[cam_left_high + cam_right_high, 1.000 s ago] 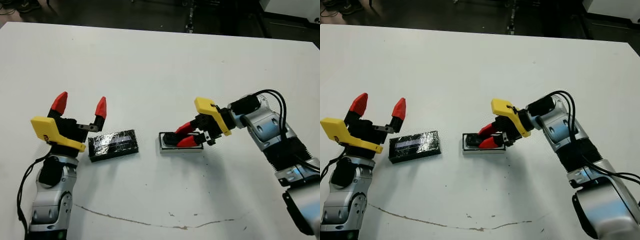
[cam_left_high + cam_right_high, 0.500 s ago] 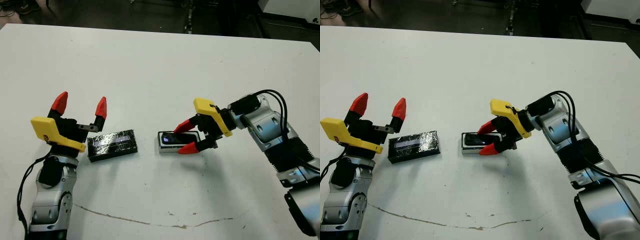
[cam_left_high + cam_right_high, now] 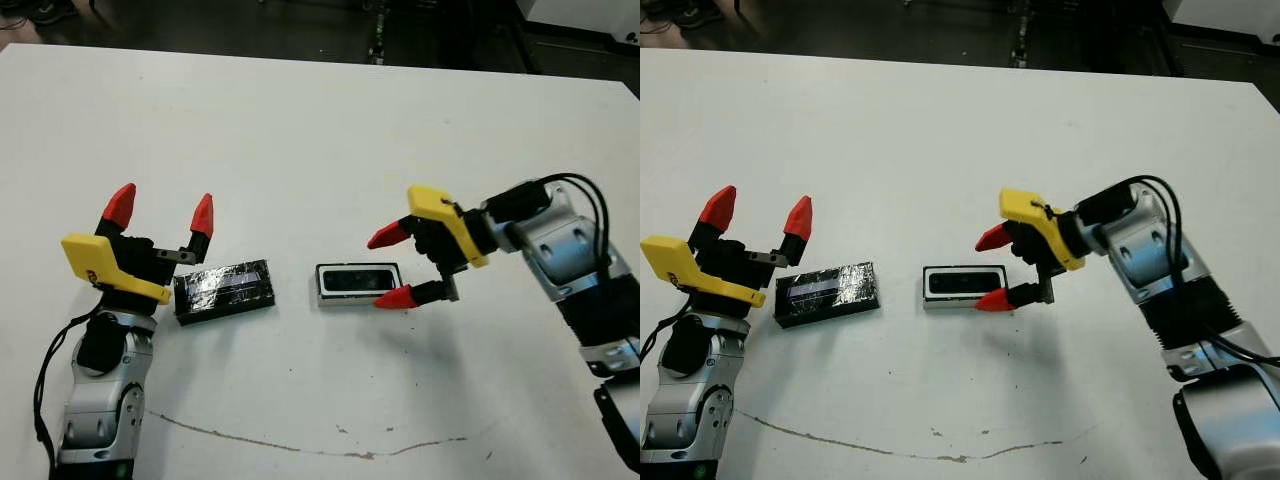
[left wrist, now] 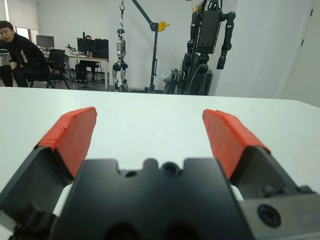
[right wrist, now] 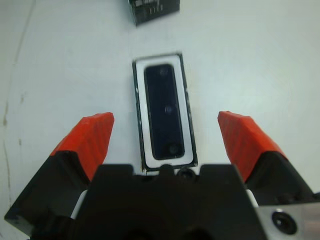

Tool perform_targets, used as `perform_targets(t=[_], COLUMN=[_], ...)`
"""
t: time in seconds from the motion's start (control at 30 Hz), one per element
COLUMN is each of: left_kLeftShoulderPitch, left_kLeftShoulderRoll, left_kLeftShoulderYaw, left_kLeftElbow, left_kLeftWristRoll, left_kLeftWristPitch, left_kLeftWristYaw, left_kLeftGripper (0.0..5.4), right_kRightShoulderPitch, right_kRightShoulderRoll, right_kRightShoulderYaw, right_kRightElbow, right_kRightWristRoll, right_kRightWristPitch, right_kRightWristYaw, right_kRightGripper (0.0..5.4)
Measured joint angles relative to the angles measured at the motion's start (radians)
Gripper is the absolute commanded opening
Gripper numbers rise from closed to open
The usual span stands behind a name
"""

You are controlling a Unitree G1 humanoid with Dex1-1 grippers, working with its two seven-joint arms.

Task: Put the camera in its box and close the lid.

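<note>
Withdrawn right fingers [image 3: 392, 267], camera [image 3: 358, 280] boxed.

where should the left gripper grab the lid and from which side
Take the lid across its two long edges, near the middle, coming straight down from above. It lies flat on the table with its long axis running left to right, so only the short span suits the jaws. The left gripper is open just behind its left end.

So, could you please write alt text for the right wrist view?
A black camera lies inside its shallow white-lined box on the white table, directly ahead of the open right gripper. Part of the black lid shows beyond the box.
</note>
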Motion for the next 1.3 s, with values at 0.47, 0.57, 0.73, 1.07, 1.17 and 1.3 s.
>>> perform_targets(t=[0.47, 0.57, 0.73, 1.07, 1.17, 1.3], left_kLeftShoulderPitch=[-0.002, -0.003, -0.005, -0.004, -0.015, -0.055], left_kLeftShoulderRoll=[0.007, 0.039, 0.098, 0.321, 0.435, 0.578], left_kLeftShoulderYaw=[0.002, 0.009, 0.024, 0.082, 0.104, 0.112], left_kLeftElbow=[-0.012, -0.032, -0.058, -0.189, -0.217, -0.238], left_kLeftWristRoll=[0.004, 0.008, 0.018, -0.107, -0.172, -0.243], left_kLeftWristPitch=[0.01, 0.02, 0.019, 0.164, 0.261, 0.4], left_kLeftWristYaw=[0.0, -0.01, -0.042, -0.242, -0.341, -0.453], left_kLeftGripper=[5.4, 5.4, 5.4, 5.4, 5.4, 5.4], right_kRightShoulderPitch=[0.23, 0.369, 0.562, 0.827, 0.863, 0.871], right_kRightShoulderRoll=[0.121, 0.184, 0.245, 0.426, 0.452, 0.454], right_kRightShoulderYaw=[-0.403, -0.466, -0.529, -0.574, -0.554, -0.53], right_kRightElbow=[-0.263, -0.357, -0.488, -0.644, -0.66, -0.661], right_kRightWristRoll=[0.262, 0.246, 0.178, 0.182, 0.154, 0.103], right_kRightWristPitch=[0.108, 0.057, -0.056, -0.172, -0.198, -0.218], right_kRightWristYaw=[-0.446, -0.627, -0.869, -1.137, -1.19, -1.237], right_kRightGripper=[4.73, 4.24, 3.44, 1.85, 1.32, 0.65])
